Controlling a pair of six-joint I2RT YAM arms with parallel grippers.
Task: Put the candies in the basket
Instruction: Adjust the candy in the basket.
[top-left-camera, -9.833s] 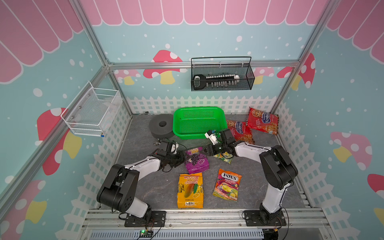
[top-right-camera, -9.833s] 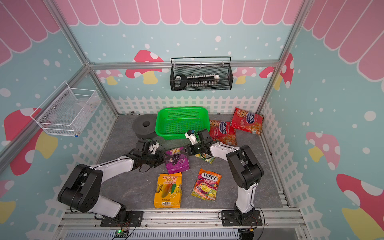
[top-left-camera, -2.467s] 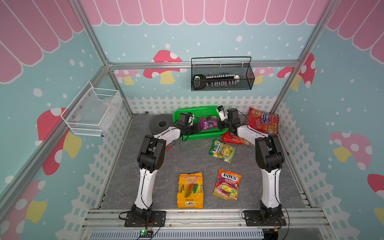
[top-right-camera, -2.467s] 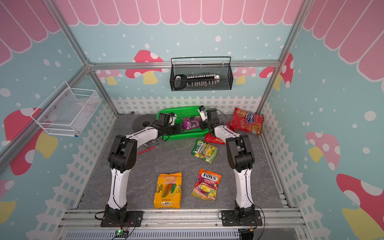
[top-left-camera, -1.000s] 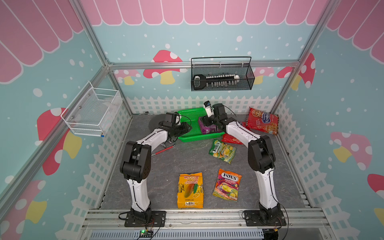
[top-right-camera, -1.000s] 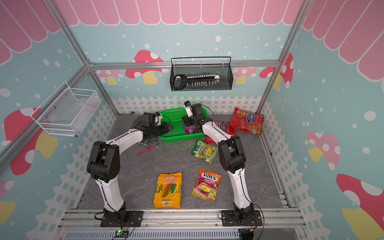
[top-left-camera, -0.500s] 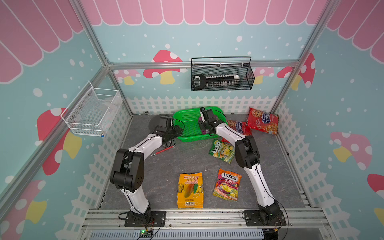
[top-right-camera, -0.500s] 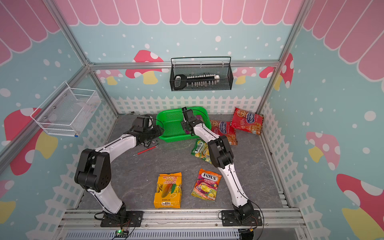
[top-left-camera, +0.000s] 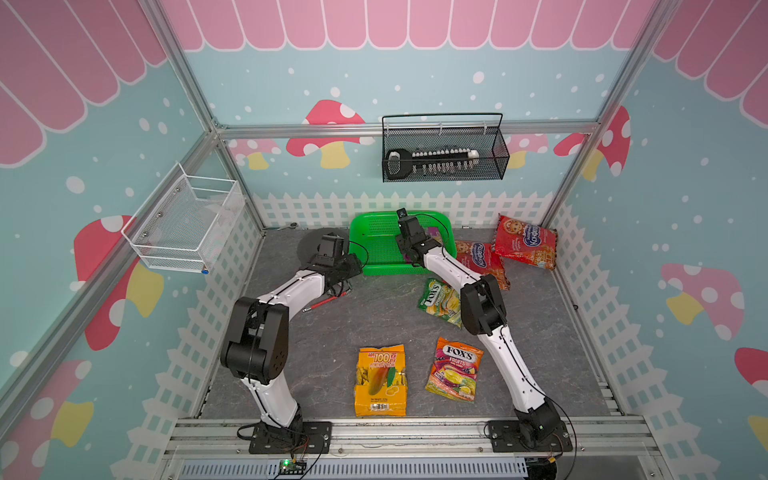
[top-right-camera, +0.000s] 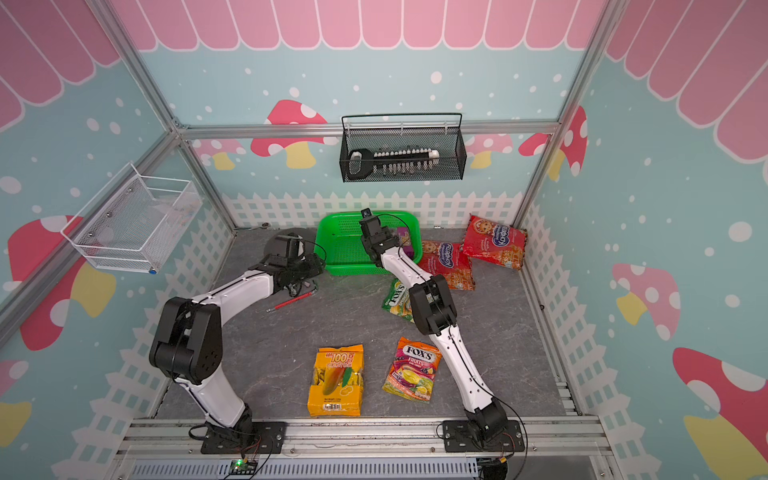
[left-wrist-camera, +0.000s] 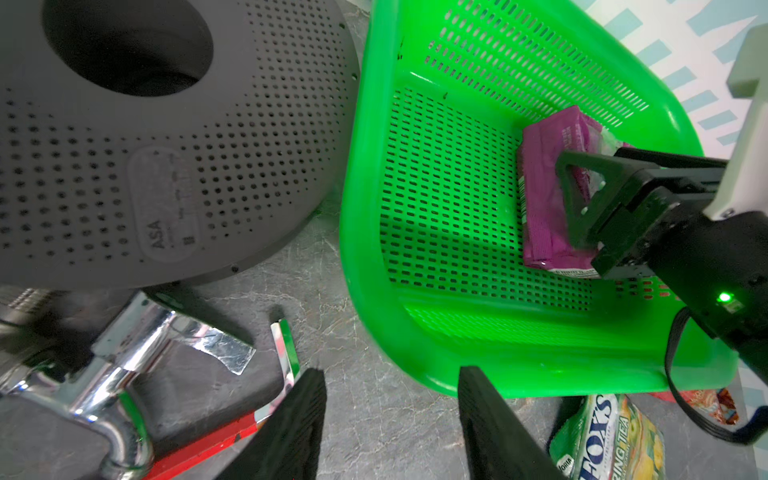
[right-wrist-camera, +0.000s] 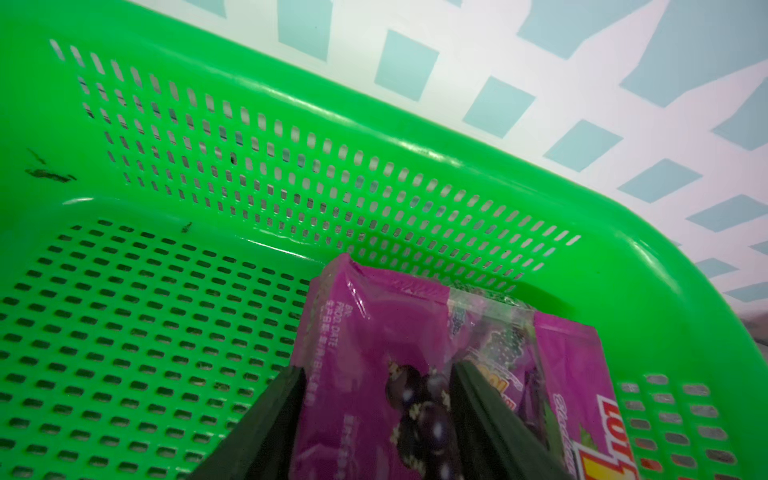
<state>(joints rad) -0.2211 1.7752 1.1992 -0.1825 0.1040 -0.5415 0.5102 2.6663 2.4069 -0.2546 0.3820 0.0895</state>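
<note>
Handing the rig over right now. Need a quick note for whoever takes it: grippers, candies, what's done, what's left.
Left gripper: open, empty, low over the floor just outside the green basket.
Right gripper: inside the basket, jaws apart over the purple pack; no grip visible.
Done: the purple pack lies in the basket.
To do: five candies are on the floor. They are the orange 100 pack, orange Fox's bag, green Fox's bag by the right arm, and two red cookie bags to the right of the basket.
</note>
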